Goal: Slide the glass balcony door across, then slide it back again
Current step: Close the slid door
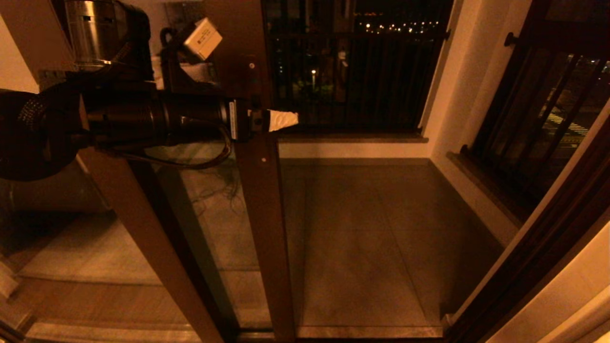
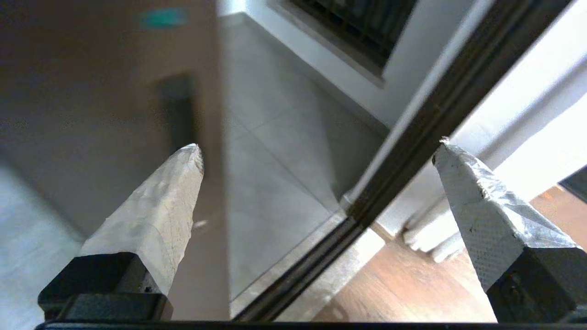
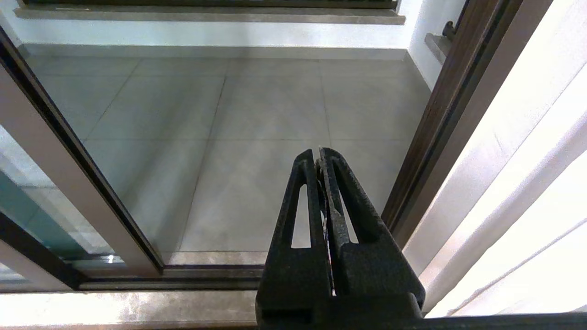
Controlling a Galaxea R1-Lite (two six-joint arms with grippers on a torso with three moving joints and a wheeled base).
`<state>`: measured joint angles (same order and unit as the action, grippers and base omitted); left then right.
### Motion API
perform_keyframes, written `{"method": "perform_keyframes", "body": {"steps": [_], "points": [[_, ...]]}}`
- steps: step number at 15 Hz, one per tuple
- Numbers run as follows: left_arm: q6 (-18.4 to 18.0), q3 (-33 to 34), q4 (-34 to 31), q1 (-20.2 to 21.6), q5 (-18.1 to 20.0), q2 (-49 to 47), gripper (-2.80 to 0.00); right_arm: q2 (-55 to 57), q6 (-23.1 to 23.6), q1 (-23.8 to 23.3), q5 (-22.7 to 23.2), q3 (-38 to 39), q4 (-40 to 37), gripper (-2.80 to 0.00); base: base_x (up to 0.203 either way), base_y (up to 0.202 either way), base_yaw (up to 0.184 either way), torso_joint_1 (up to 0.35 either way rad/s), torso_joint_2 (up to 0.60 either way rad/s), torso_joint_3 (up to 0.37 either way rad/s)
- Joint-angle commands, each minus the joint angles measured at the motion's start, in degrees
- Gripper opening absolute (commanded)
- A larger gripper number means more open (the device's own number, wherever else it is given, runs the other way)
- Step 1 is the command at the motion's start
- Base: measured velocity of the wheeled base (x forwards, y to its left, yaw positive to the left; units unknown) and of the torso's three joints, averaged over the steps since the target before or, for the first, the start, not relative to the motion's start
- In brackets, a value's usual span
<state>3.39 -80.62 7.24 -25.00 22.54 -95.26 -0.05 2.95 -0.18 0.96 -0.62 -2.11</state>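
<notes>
The glass balcony door stands partly slid aside, its brown upright (image 1: 259, 205) running floor to ceiling left of centre. My left gripper (image 1: 275, 121) reaches across that upright at handle height, one white-taped fingertip (image 1: 285, 120) poking past its edge. In the left wrist view the left gripper (image 2: 319, 144) is open wide; one finger (image 2: 156, 215) lies close along the upright, just short of the dark recessed handle (image 2: 179, 114), with the green dot (image 2: 163, 17) beyond. Nothing sits between the fingers. My right gripper (image 3: 318, 153) is shut and empty, low before the doorway and out of the head view.
A second brown-framed pane (image 1: 143, 238) without a handle overlaps behind the door on the left. The black barred railing (image 1: 352, 71) closes off the tiled balcony floor (image 1: 362, 238). The dark door jamb (image 1: 548, 228) bounds the opening on the right, and the floor track (image 3: 206, 272) runs below.
</notes>
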Motion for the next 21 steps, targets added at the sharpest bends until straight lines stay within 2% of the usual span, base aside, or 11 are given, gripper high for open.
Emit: {"method": "perform_keyframes", "body": {"steps": [1, 21], "points": [[0.04, 0.22, 0.07, 0.85, 0.14, 0.27, 0.00, 0.05, 0.04, 0.01, 0.00, 0.01, -0.07, -2.80, 0.000, 0.000, 0.000, 0.000, 0.00, 0.000], [-0.05, -5.03, 0.40, -2.46, 0.14, -6.16, 0.00, 0.05, 0.04, 0.01, 0.00, 0.01, 0.00, -2.80, 0.000, 0.000, 0.000, 0.000, 0.00, 0.000]]}}
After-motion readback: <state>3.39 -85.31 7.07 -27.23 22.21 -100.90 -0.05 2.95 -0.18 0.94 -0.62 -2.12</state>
